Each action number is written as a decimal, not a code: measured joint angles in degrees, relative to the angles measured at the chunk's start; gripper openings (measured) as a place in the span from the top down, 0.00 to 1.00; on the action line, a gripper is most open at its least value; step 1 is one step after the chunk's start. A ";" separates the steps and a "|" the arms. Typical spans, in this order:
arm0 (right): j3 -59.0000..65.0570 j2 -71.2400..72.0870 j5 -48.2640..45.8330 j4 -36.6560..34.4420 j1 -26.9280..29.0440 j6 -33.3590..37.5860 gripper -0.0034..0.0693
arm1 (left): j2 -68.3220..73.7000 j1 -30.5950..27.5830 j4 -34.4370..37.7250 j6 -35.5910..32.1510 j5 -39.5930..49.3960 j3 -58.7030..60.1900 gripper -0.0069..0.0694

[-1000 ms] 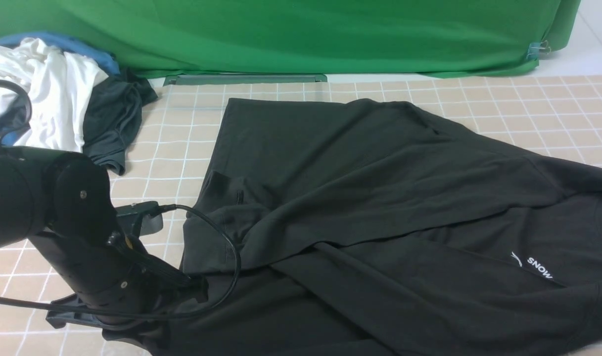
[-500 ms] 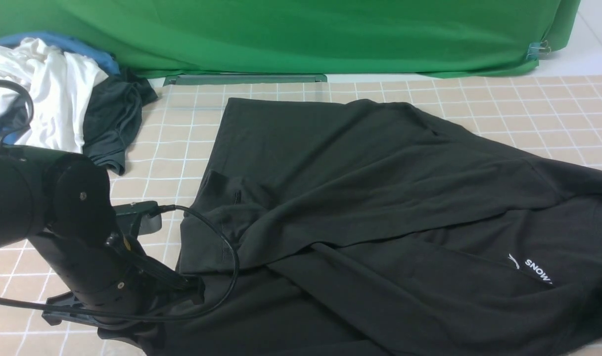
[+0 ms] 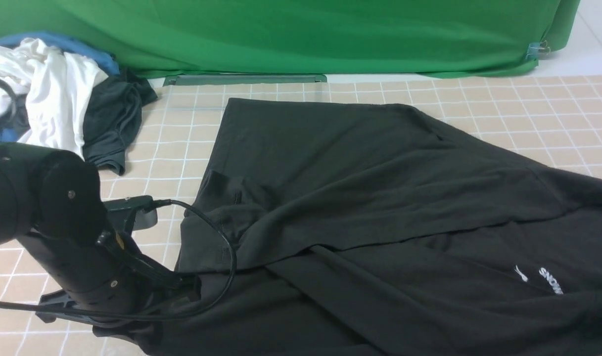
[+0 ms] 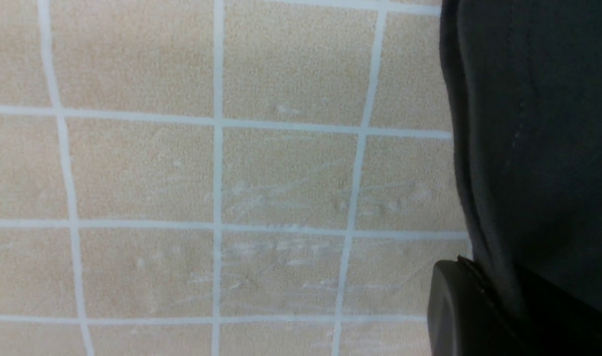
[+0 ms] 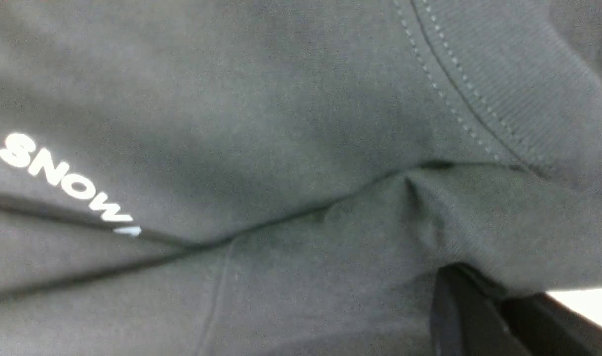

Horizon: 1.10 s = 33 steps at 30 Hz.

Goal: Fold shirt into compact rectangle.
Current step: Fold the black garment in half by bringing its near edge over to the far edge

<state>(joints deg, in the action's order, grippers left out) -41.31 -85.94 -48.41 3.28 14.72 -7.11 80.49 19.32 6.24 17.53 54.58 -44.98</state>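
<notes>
So the shirt [image 3: 360, 198] was sprawled rumpled across the tiled table [image 3: 528, 99], left gripper [image 3: 189, 288] clamped on its near left corner and right gripper [image 5: 498, 296] pinching fabric by the collar, presumably to stretch it flat for folding.

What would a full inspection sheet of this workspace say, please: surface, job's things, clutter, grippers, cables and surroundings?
Surface: gridded beige mat, faintly scuffed.
Job's things: black shirt spread out, a sleeve lying across its body, SNOW print showing.
Clutter: white garment, dark grey garment and blue fabric heaped at the far left.
Grippers: left gripper shut on the shirt's near left edge; right gripper shut on a fold near the collar.
Cables: black cable loops from the left arm over the shirt's edge.
Surroundings: green backdrop cloth behind, held by a clip at its right end.
</notes>
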 joint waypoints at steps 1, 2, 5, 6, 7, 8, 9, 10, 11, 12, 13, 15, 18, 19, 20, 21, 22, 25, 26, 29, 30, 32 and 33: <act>0.00 1.00 -2.26 0.73 0.14 -0.80 0.88 | -0.86 0.00 0.00 0.00 0.88 0.00 0.89; 0.09 1.98 -4.17 1.53 0.19 -1.50 0.88 | -1.77 0.00 0.00 0.00 1.71 0.00 0.89; 1.15 4.29 -6.41 2.78 0.31 -2.69 0.88 | -4.25 0.00 0.15 0.00 3.07 0.00 0.89; 1.72 4.97 -6.56 3.03 0.31 -2.83 0.88 | -5.21 0.00 0.15 0.00 3.13 0.21 0.89; 1.98 5.14 -6.70 3.15 0.37 -2.83 0.88 | -5.56 0.00 0.15 0.00 3.13 0.39 0.89; 2.24 5.41 -6.70 3.15 0.41 -2.88 0.88 | -6.18 0.00 0.15 0.00 3.20 0.58 0.89; 2.45 5.62 -6.32 3.35 0.41 -3.00 0.88 | -7.00 0.00 0.15 0.00 3.36 0.97 0.89; 2.57 5.69 -5.20 3.40 0.41 -3.06 0.88 | -7.41 0.00 0.15 0.00 3.30 1.24 0.89; 2.65 5.74 -4.41 3.46 0.41 -3.05 0.88 | -7.46 0.00 0.15 0.00 3.35 1.26 0.89; 2.71 5.74 -3.62 3.53 0.41 -3.10 0.88 | -7.53 0.00 0.15 0.00 3.25 1.31 0.89; 2.71 5.74 -3.21 3.57 0.41 -3.26 0.88 | -7.53 0.00 0.16 -0.05 3.13 1.33 0.89; 2.71 5.74 -3.04 3.64 0.41 -3.77 0.88 | -7.53 0.00 0.21 -0.05 3.14 1.33 0.89; 2.71 5.74 -2.98 3.53 0.41 -5.30 0.77 | -7.53 0.00 0.43 0.01 2.13 1.56 0.89; 2.71 5.74 -2.98 3.32 0.41 -5.40 0.69 | -7.53 0.00 0.73 0.12 1.83 1.62 0.89; 2.71 5.74 -3.08 3.26 0.41 -5.17 0.62 | -7.53 0.00 1.08 0.19 1.53 1.74 0.89; 2.71 5.80 -3.38 3.13 0.41 -4.77 0.54 | -7.53 0.00 1.46 0.24 1.13 1.81 0.89; 2.71 5.94 -4.41 2.96 0.41 -3.87 0.41 | -7.55 0.00 1.95 0.24 0.73 2.01 0.89; 2.65 6.34 -8.42 2.38 0.41 -3.07 0.24 | -7.55 0.00 1.95 0.18 0.22 2.49 0.89; 2.41 6.85 -10.19 1.79 0.41 -2.51 0.21 | -7.55 0.00 2.00 0.11 0.11 2.60 0.89; 1.52 10.25 -16.27 -1.70 -1.97 0.78 0.20 | -7.60 0.00 2.12 0.04 -0.32 2.78 0.89; 1.52 11.03 -16.80 -1.98 -3.01 1.04 0.21 | -7.61 0.00 2.12 0.04 -0.32 2.78 0.89; 1.97 13.93 -18.22 -2.29 -8.42 2.19 0.26 | -7.66 0.00 2.12 0.04 -0.37 2.78 0.89; 2.61 15.16 -18.35 -2.22 -11.55 2.79 0.28 | -7.66 0.00 2.12 0.04 -0.43 2.78 0.89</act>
<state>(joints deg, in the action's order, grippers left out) -38.69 -70.78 -66.76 1.06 3.17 -4.33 72.83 19.32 8.36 17.57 54.15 -42.20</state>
